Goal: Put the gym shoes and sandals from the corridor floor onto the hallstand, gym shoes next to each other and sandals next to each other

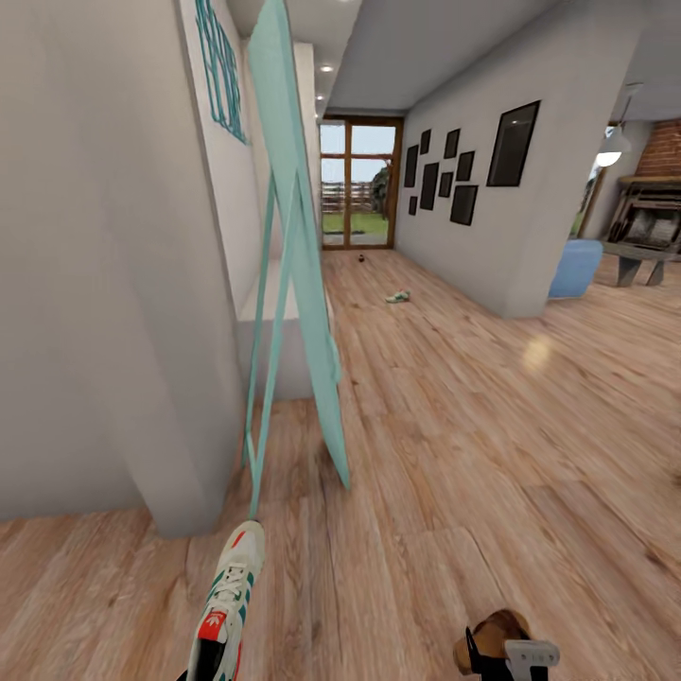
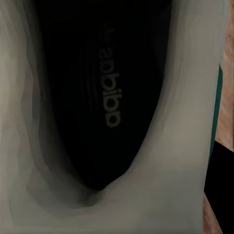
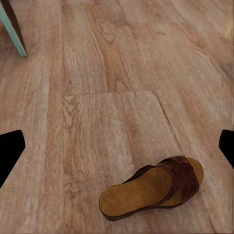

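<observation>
While I look down the corridor from the head camera, the corridor floor [image 1: 454,416] reads as light brown wood planks with clear grain and a soft sheen. I count two gym shoes. One gym shoe [image 1: 225,605] sits at the bottom left of that view, toe pointing away from me: white upper, white laces, green side stripes, a red-orange patch on the tongue. The second gym shoe [image 1: 398,297] is a small pale shape with a green touch, lying on the planks far down the corridor, near the right-hand wall. Beyond it a tiny dark object rests before the glazed door [image 1: 357,184]; I cannot tell what it is.

I see one sandal [image 3: 156,187] clearly: flat, slim, a tan footbed with a dark brown cut-pattern strap. It appears at the bottom right of the head view [image 1: 492,638], with the right gripper [image 1: 525,655] just beside it. That gripper stands wide open, and the sandal is not held.

My left wrist camera looks straight into a shoe: pale grey-white padded collar around a dark insole with printed lettering. The left gripper's state I cannot judge.

A tall teal panel [image 1: 298,236] stands on its own prop legs near the left wall. Nine black picture frames [image 1: 513,142] hang on the right wall.
</observation>
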Motion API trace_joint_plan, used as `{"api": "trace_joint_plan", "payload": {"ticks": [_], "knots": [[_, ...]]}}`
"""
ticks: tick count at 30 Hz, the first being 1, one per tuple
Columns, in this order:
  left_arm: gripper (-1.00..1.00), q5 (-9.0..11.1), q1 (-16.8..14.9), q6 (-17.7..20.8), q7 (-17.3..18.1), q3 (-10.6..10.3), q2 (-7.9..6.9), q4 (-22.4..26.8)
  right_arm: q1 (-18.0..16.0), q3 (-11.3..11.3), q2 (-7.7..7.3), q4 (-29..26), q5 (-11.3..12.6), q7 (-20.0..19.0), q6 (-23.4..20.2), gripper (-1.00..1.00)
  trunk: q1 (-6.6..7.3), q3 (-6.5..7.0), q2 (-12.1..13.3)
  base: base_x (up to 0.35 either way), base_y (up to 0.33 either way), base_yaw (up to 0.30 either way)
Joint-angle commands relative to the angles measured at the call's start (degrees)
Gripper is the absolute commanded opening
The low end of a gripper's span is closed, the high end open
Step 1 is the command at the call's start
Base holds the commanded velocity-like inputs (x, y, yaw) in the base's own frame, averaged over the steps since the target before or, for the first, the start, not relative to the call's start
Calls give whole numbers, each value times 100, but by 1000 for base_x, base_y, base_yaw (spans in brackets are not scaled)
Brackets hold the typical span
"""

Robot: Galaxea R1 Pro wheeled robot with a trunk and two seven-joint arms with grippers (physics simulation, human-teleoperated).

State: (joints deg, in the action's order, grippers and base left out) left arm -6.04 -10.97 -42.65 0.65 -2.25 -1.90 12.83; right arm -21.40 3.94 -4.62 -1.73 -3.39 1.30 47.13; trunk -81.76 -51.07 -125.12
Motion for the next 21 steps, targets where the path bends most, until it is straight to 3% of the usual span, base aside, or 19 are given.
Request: {"api": "trace_joint_plan", "payload": {"ticks": [1,21], "knots": [[-100,-11,-2,-15,-12,-21,-3,0,-5,36,0,6,-39,10,16,100,0,-8,-2,118,26,-271],[-100,-11,-2,-19,-10,-21,-3,0,-5,36,0,0,-39,10,16,100,0,-59,-2,10,2,-271]]}}
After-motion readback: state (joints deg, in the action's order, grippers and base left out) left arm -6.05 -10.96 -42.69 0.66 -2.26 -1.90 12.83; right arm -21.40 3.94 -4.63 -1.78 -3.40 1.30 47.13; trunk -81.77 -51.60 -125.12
